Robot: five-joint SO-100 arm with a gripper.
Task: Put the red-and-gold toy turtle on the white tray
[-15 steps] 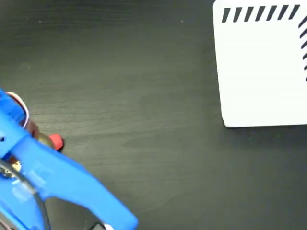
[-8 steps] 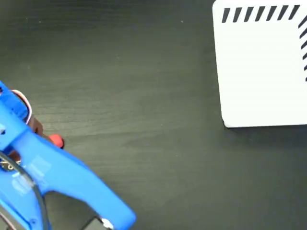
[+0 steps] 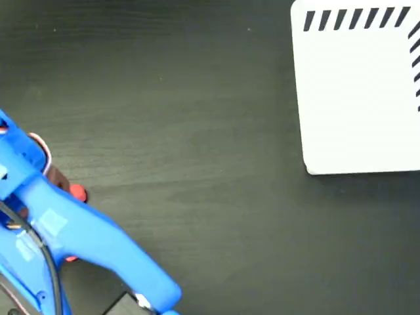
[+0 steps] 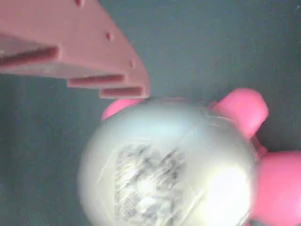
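The red-and-gold toy turtle [image 4: 164, 165] fills the wrist view, its pale shiny shell with a dark printed mark very close below the camera and pink-red legs at the right and upper edge. One reddish finger [image 4: 94, 56] reaches over the shell's far left side; no second finger shows and nothing is clamped. In the fixed view my blue arm [image 3: 79, 236] covers the turtle at the lower left, leaving only a red foot [image 3: 77, 193] and a red sliver [image 3: 70, 258] visible. The white tray [image 3: 361, 98] lies at the top right, far from the arm.
Dark wood-grain tabletop [image 3: 197, 131] stretches between the arm and the tray. A black part [image 3: 121, 305] of the arm sits at the bottom edge, and a cable [image 3: 39, 249] runs along the arm.
The gripper end of my arm has shifted slightly right over the turtle. The red foot beside it has stayed in place.
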